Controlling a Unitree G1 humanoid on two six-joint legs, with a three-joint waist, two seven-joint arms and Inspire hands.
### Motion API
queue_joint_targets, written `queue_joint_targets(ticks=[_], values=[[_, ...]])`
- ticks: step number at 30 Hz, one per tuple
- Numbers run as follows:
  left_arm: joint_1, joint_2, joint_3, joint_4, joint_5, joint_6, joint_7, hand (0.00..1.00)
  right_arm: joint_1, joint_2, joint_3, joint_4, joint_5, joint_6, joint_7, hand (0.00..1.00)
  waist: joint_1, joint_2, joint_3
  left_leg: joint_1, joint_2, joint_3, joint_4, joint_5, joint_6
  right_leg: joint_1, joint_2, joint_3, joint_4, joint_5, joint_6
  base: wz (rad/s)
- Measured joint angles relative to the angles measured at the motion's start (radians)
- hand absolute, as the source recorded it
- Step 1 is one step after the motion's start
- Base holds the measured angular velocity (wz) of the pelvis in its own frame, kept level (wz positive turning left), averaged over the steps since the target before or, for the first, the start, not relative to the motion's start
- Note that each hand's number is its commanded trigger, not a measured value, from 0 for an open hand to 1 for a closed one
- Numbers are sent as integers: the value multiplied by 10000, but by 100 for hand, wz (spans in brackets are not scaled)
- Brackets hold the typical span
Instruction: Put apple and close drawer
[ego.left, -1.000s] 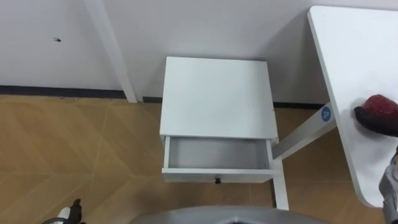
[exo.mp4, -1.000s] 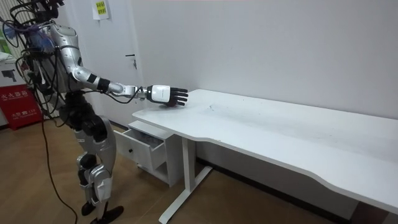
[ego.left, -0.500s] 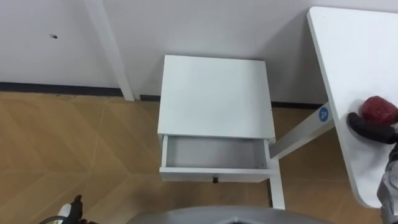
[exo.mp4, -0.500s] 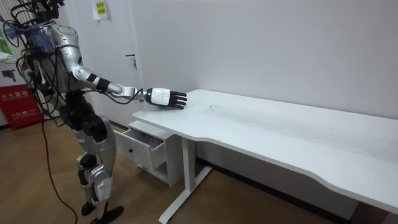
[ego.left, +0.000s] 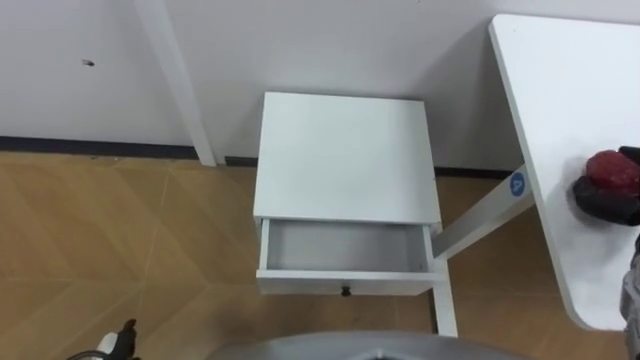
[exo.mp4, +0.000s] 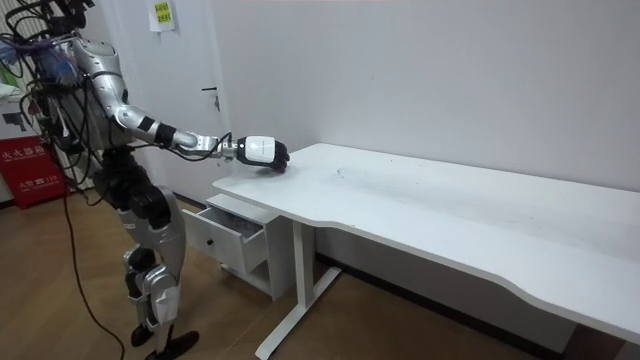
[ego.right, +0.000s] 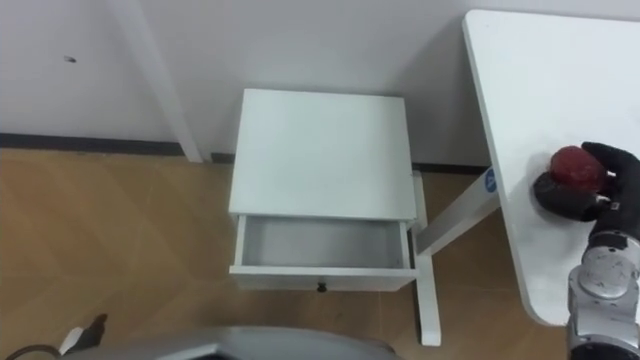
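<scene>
Smooth matt white drawer unit (ego.left: 345, 155) and desk top (ego.left: 570, 90), wood-patterned floor (ego.left: 120, 230) with slight sheen, dull dark-red apple (ego.left: 611, 170).

The right hand (ego.right: 590, 200) curls dark fingers over the near side of the apple (ego.right: 570, 164), so just its red top shows; in the left eye view the picture's right edge cuts that hand off partway. The table (ego.right: 520, 90) runs out past the right edge. The drawer (ego.right: 322, 243) keeps its rear part hidden under the cabinet (ego.right: 320, 150) top. At the lower left edge the left hand (ego.left: 120, 335) is mostly cut off — too little to tell more
</scene>
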Motion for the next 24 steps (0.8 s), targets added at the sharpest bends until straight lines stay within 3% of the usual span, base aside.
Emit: queue_joint_targets(ticks=[8,15,19,22,24], values=[[-20,-12,-9,65,-60,9,-139,0,-134,21,528,-20,-80,-30,44,100,68,-17,42,-7,-16,-59,4,0,0,29,36,-138,-7,0,0,0],[-117,-10,-228,100,5,36,-322,0,-256,242,1498,-1275,-1502,14,380,100,220,-34,157,-56,-15,-89,-58,1,-1,-38,15,-263,-19,1,1,0],[-461,-5,-707,102,15,87,-336,0,-207,545,2775,-1870,-2052,230,782,100,506,-57,157,-207,-20,-133,13,3,-4,-156,-14,-229,-18,6,5,4],[-693,-3,-1070,183,113,94,-337,0,-144,794,3864,-2403,-2687,352,1171,100,762,53,225,-243,-32,-182,16,6,-6,-182,-8,-210,-35,6,5,5],[-801,-21,-1124,183,222,195,-322,0,-145,938,4445,-2676,-2943,360,1379,100,868,106,197,-272,-26,-204,15,6,-6,-189,-7,-255,-42,6,5,5]])
